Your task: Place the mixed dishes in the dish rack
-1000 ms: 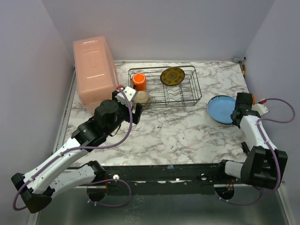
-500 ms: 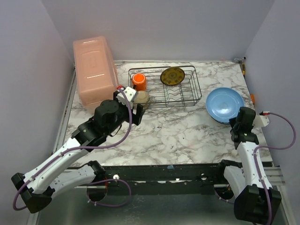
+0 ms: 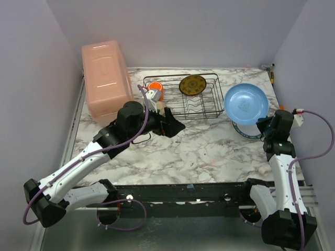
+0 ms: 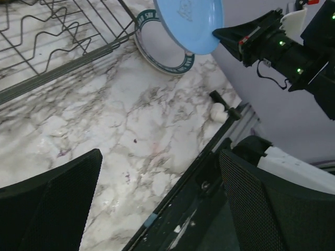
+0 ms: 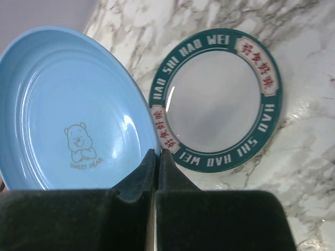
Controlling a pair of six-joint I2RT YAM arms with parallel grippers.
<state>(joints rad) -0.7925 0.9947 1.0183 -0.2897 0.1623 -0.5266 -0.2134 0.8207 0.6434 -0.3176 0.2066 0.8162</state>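
My right gripper (image 3: 265, 123) is shut on the near rim of the light-blue plate (image 3: 246, 103) and holds it tilted up above the white plate with the teal rim (image 3: 250, 133), which lies flat on the table. In the right wrist view the jaws (image 5: 157, 155) pinch the blue plate's (image 5: 68, 115) edge, with the teal-rimmed plate (image 5: 214, 99) behind. The black wire dish rack (image 3: 208, 99) holds the orange mug (image 3: 156, 87) and the yellow-brown plate (image 3: 192, 84). My left gripper (image 3: 171, 125) is open and empty in front of the rack. The small white bowl (image 3: 160, 108) is mostly hidden behind the left wrist.
A big pink lidded box (image 3: 104, 78) stands left of the rack. The left wrist view shows the rack's front wires (image 4: 52, 57), the marble top and the table's dark front rail (image 4: 183, 209). Walls close in on both sides.
My right gripper has lifted the light-blue plate off the teal-rimmed plate and tilted it up toward the rack. My left arm has swung right, away from the bowl, along the rack's front.
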